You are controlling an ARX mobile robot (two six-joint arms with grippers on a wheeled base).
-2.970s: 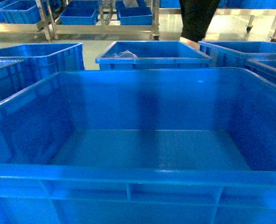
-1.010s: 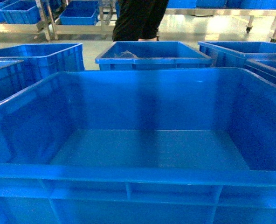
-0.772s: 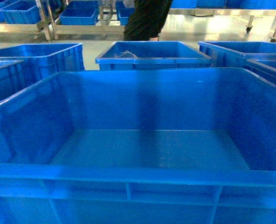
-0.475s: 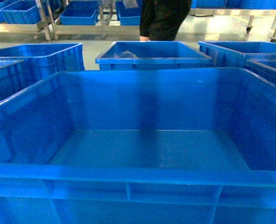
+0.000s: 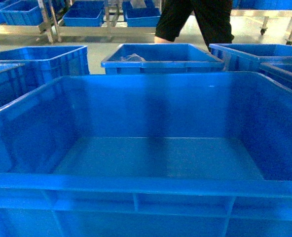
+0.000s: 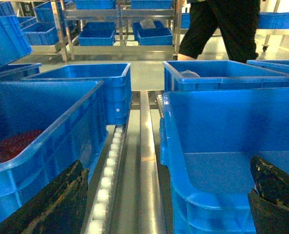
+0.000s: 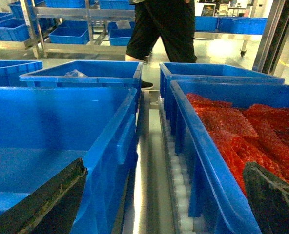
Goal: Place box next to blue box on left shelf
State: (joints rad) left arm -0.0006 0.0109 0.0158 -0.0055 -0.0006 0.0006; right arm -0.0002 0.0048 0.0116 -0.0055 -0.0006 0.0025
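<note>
The box [image 5: 146, 153] is a large, empty, bright-blue crate that fills the head view right in front of me. Neither gripper shows in that view. In the left wrist view my left gripper [image 6: 166, 163] is open wide. One dark finger [image 6: 51, 204] sits left of the metal rail. The other finger [image 6: 274, 190] is over the box's [image 6: 222, 126] inside, so the box's left wall lies between them. In the right wrist view my right gripper [image 7: 164, 165] is open too and spans the box's [image 7: 51, 122] right wall. Metal shelves [image 5: 47, 19] at the far back left hold blue boxes [image 5: 84, 15].
A roller rail [image 6: 144, 146] runs on each side of the box. Neighbouring crates hold red material [image 7: 242, 126] [image 6: 17, 144]. More blue crates [image 5: 161, 57] stand ahead. A person in black [image 5: 195, 19] walks across the floor behind them.
The person in black has walked to the right across the background over the last second. The box and my view of it have not moved.
</note>
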